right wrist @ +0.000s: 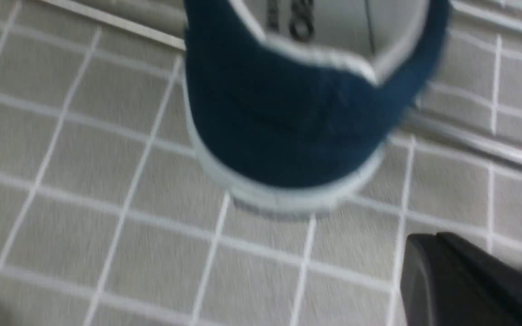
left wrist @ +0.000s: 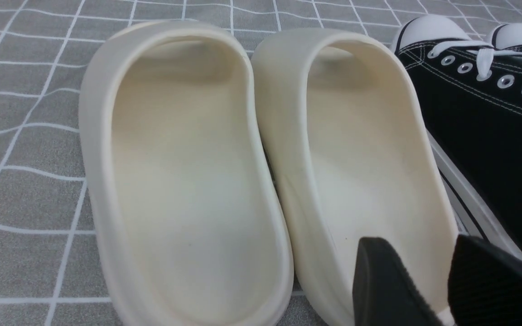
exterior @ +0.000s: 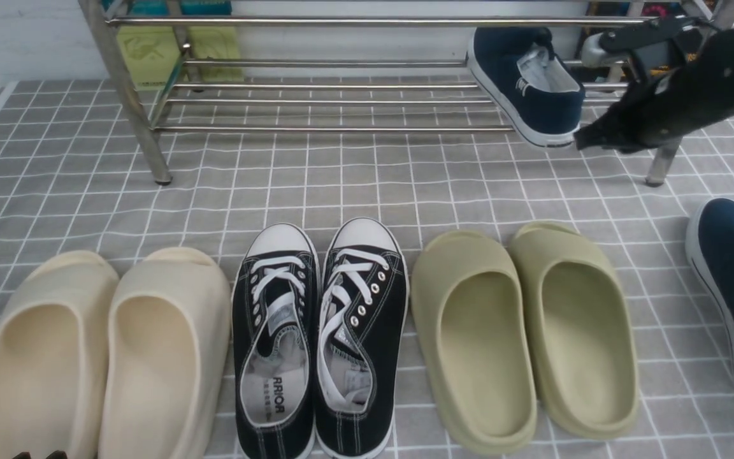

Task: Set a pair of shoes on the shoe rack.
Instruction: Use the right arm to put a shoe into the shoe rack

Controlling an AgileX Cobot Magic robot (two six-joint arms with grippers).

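Observation:
One navy slip-on shoe [exterior: 526, 83] lies tilted on the lower bars of the silver shoe rack [exterior: 341, 129] at the right, its heel [right wrist: 288, 127] hanging over the front bar [right wrist: 492, 145]. My right gripper [exterior: 582, 141] is shut and empty just beside that heel, its fingertips [right wrist: 424, 246] a little apart from the shoe. The other navy shoe [exterior: 730, 287] rests on the floor at the far right edge. My left gripper [left wrist: 417, 244] stands open low at the near left, over the heel end of a cream slipper, with nothing between its fingers.
On the grey checked cloth stand a pair of cream slippers [exterior: 106, 357], black lace-up sneakers [exterior: 319, 338] and olive-green slippers [exterior: 526, 331] in a row. Yellow-green boxes [exterior: 176, 51] sit behind the rack's left leg [exterior: 128, 95].

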